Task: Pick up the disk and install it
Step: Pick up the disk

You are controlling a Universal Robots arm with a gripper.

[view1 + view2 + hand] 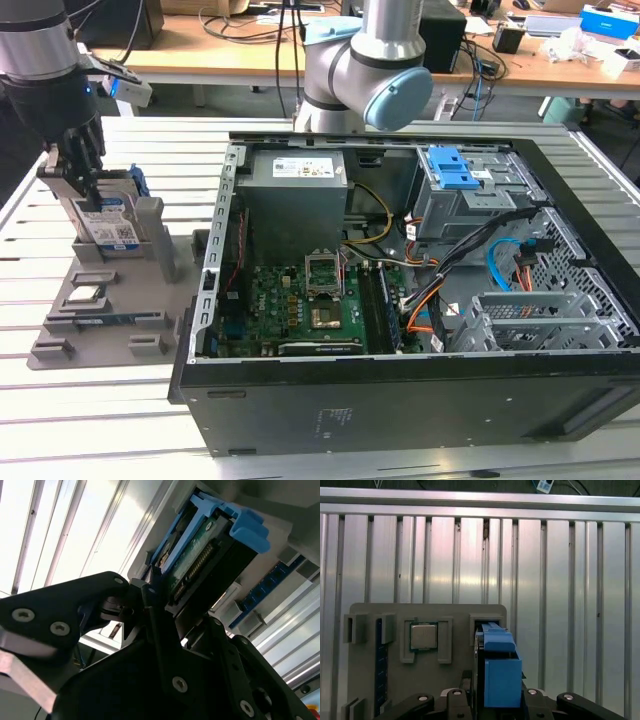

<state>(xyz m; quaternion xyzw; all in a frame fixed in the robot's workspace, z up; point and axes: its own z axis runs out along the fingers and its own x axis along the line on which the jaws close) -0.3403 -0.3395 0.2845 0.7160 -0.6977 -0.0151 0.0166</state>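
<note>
Presently the disk (108, 225) stands upright in a slot of the grey holder (100, 300) on the worktop (110, 420), beside the open computer case (400, 410). The jaws of the gripper (78, 185) appear closed on its upper part. Drawing it straight along the slot, untilted, should prevent binding.

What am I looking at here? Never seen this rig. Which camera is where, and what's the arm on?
This is one robot arm with a gripper, working over a slatted metal table. The exterior view comes from a camera off the arm; both wrist views come from cameras riding on the arm. On the table stand an open computer case and, at the exterior view's left, a grey holder. The holder carries a chip and the disk, upright in a slot. The gripper is at the disk's top; whether it grips, I cannot tell.
</note>
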